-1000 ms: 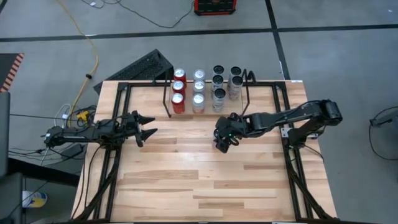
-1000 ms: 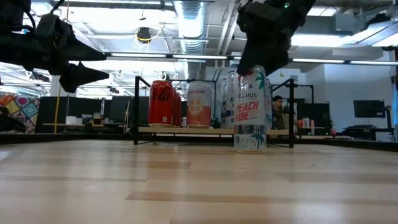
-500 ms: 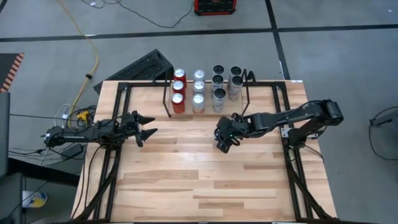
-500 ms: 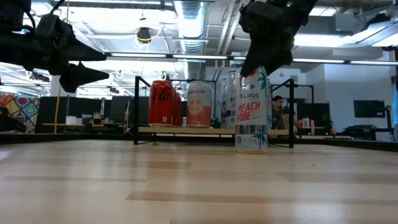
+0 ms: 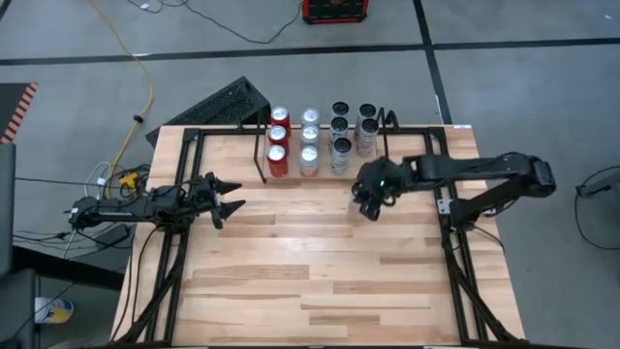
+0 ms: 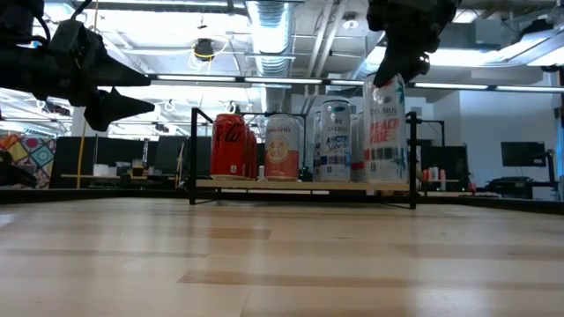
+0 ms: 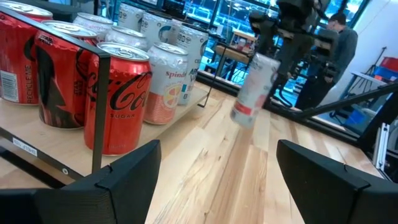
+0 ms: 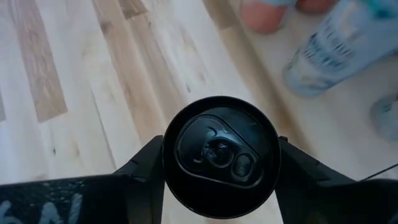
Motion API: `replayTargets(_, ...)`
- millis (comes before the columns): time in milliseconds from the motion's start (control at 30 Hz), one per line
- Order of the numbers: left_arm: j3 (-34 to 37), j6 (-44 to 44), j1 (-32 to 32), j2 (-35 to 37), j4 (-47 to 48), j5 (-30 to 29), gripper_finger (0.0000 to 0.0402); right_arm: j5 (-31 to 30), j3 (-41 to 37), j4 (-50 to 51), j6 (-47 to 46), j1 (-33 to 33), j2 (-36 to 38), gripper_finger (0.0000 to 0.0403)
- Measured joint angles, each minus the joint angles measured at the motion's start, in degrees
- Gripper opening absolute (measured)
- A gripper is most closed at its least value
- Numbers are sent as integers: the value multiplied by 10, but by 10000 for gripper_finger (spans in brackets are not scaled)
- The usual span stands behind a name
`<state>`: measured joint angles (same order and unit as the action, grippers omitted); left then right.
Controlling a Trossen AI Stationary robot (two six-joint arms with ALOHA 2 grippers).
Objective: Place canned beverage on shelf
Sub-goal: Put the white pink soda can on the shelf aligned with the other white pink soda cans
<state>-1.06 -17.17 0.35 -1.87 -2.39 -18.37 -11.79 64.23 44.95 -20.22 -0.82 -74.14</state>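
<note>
A tall white can (image 6: pixel 385 132) with pink lettering hangs in the air just in front of the shelf (image 6: pixel 300 185). My right gripper (image 5: pixel 370 197) is shut on its top end. In the left wrist view the can (image 7: pixel 252 90) tilts a little. The shelf (image 5: pixel 260 155) stands at the table's far edge and holds red cans (image 5: pixel 278 145), white-and-orange cans (image 5: pixel 309 145) and silver cans (image 5: pixel 341 145), all standing on their bases. My left gripper (image 5: pixel 231 197) waits open at the table's left side, holding nothing. My right gripper pinches the can's top end between its two fingers (image 8: pixel 146 165), one on each side just under the dark lid (image 8: pixel 219 154). The fingers come from above, slanting down. The can hangs below them, lifted clear of the table and slightly tilted.
Black rails (image 5: pixel 179 242) that bear the arms run along the table's left and right sides. A black rack (image 5: pixel 228 102) lies off the table's far left corner. Bare wood (image 5: pixel 310 262) spreads over the middle and near part. A person (image 7: pixel 339 43) stands in the room behind.
My right gripper has lifted the white can off the table and carried it toward the table's right and far edges, toward the shelf. The can stood on the wood a second ago; now it hangs clear and slightly tilted.
</note>
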Motion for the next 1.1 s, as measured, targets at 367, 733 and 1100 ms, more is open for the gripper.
replayTargets(367, 0, 0, 0, 0, 0, 0, 306, 114, 0, -2, 188, -153, 37, 207)
replayTargets(733, 0, 0, 0, 0, 0, 0, 306, 195, 1, -11, 309, -275, 25, 207)
replayTargets(1100, 0, 0, 0, 0, 0, 0, 306, 250, 1, -28, 342, -346, 18, 207)
